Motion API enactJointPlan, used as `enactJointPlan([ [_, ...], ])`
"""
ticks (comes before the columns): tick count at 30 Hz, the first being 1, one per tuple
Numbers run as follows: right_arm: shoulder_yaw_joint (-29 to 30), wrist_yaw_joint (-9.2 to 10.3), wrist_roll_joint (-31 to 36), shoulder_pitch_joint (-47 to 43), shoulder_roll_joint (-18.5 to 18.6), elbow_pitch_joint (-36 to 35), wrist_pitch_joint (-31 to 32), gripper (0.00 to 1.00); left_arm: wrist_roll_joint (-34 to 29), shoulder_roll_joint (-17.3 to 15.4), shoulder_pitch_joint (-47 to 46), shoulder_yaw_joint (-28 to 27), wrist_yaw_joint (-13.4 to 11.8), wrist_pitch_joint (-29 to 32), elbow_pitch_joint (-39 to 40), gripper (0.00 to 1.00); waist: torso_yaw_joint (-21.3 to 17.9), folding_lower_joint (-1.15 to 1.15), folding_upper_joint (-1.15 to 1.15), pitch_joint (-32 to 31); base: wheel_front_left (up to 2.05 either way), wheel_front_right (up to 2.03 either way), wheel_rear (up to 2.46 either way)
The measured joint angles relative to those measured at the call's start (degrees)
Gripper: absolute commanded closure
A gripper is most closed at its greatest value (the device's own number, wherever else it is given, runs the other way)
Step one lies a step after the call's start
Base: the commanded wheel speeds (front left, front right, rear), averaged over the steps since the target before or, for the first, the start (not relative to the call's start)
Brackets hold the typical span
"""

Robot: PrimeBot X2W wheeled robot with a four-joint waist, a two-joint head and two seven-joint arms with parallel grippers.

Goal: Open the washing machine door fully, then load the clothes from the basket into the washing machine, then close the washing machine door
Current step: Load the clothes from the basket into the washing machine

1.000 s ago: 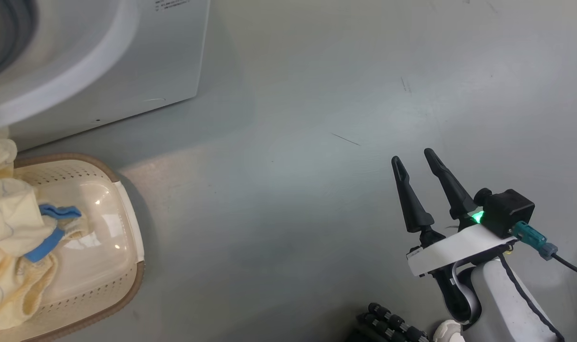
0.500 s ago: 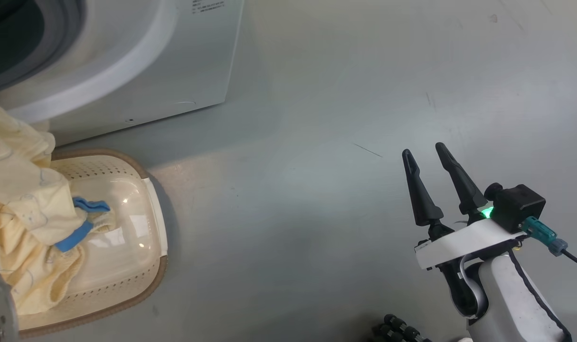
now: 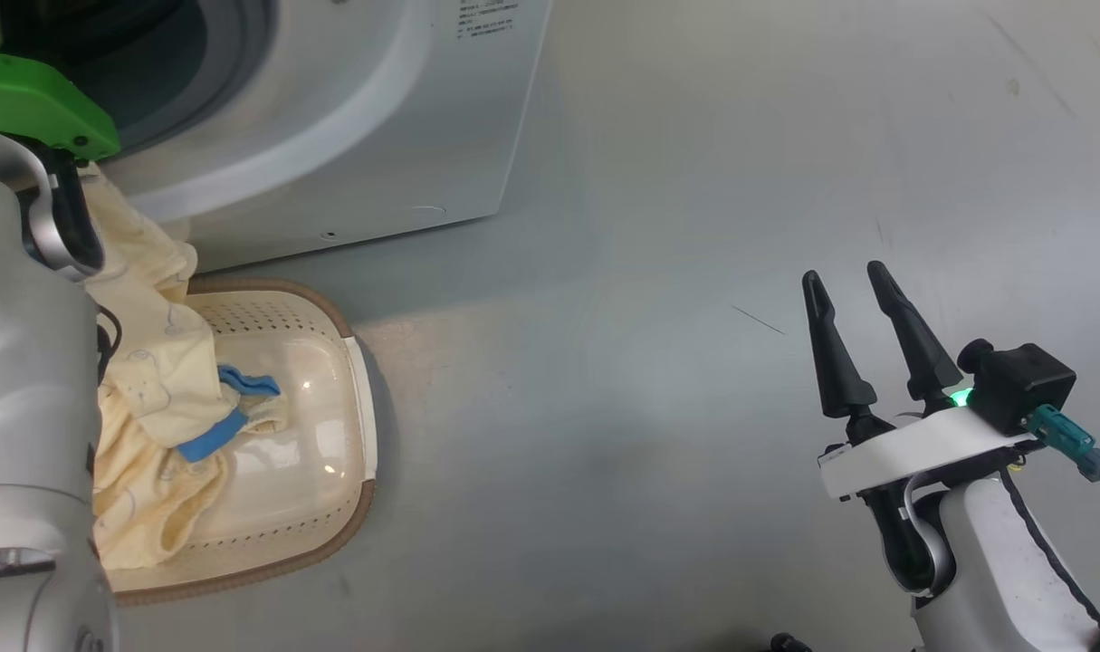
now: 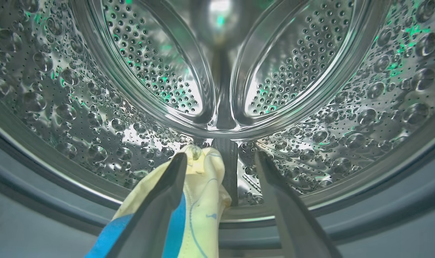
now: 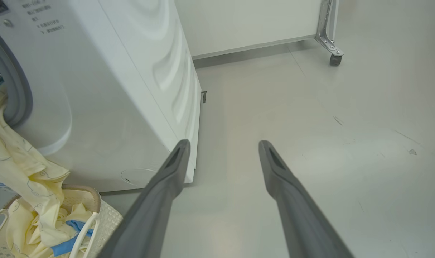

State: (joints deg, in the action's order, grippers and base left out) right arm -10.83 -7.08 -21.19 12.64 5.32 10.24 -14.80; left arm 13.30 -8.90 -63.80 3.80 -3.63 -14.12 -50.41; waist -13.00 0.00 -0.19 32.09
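The washing machine (image 3: 377, 109) stands at the upper left, its mouth uncovered; its door is out of view. In the left wrist view my left gripper (image 4: 221, 157) reaches into the steel drum (image 4: 95, 118) and is open. A cream garment with a blue patch (image 4: 203, 193) lies against its left finger (image 4: 167, 193), touching nothing else of the gripper. The clothes (image 3: 151, 398) trail from the mouth down into the basket (image 3: 332, 507), where more of them lie. My right gripper (image 3: 848, 276) hovers open over the floor to the right, empty. The right wrist view shows the clothes (image 5: 24, 168) and the basket (image 5: 106, 215).
My grey left forearm (image 3: 24, 407) covers the basket's left part. Bare grey floor (image 3: 649, 407) spreads between basket and right arm. Behind the machine's side (image 5: 149, 71), a white panel on a caster (image 5: 334, 59) stands at the far wall.
The camera has swung left, so machine and basket sit further right in the picture. My left forearm has come into view. The garment now stretches up to the machine's mouth. The right gripper stays open.
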Motion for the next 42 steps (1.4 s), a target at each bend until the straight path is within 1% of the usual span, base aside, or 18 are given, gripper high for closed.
enactJointPlan([
  [8, 1.91, 0.0, 0.1, -0.32, 0.62, 0.03, 0.0, 0.0, 0.01, 3.55, 3.07, 0.99, 0.53, -0.27, 1.78, 0.0, 3.22, 0.0, 0.0, -1.76, 0.0, 0.0, 0.0],
  [16, 3.42, 0.0, 0.55, -0.38, 1.33, -0.32, 0.0, 0.0, 0.02, 5.01, 8.86, 1.21, 0.71, -0.29, 4.88, 0.0, 6.05, 0.0, 0.0, -2.71, 0.0, 0.0, 0.0],
  [26, 3.89, 0.0, 1.4, -0.34, 2.36, -1.27, 0.0, 0.0, 0.07, 5.34, 19.15, 1.15, 0.67, -0.53, 12.61, 0.0, 7.91, 0.0, 0.0, -3.15, 0.0, 0.0, 0.0],
  [31, 5.14, 0.0, 1.77, -0.36, 2.98, -1.75, 0.0, 0.0, 0.37, 6.11, 26.38, 0.31, 0.1, -0.53, 16.52, 0.0, 8.43, 0.0, 0.0, -3.22, 0.0, 0.0, 0.0],
  [37, 7.05, 0.0, 1.99, -0.75, 3.57, -2.16, 0.0, 0.0, 0.69, 6.8, 30.63, 0.66, -0.05, -0.53, 20.14, 0.0, 9.23, 0.0, 0.0, -3.12, 0.0, 0.0, 0.0],
  [42, 6.95, 0.0, 2.05, -0.74, 3.54, -2.35, 0.0, 0.0, 0.81, 6.93, 34.4, 0.66, -0.15, -0.53, 24.38, 0.0, 10.0, 0.0, 0.0, -2.75, 0.0, 0.0, 0.0],
])
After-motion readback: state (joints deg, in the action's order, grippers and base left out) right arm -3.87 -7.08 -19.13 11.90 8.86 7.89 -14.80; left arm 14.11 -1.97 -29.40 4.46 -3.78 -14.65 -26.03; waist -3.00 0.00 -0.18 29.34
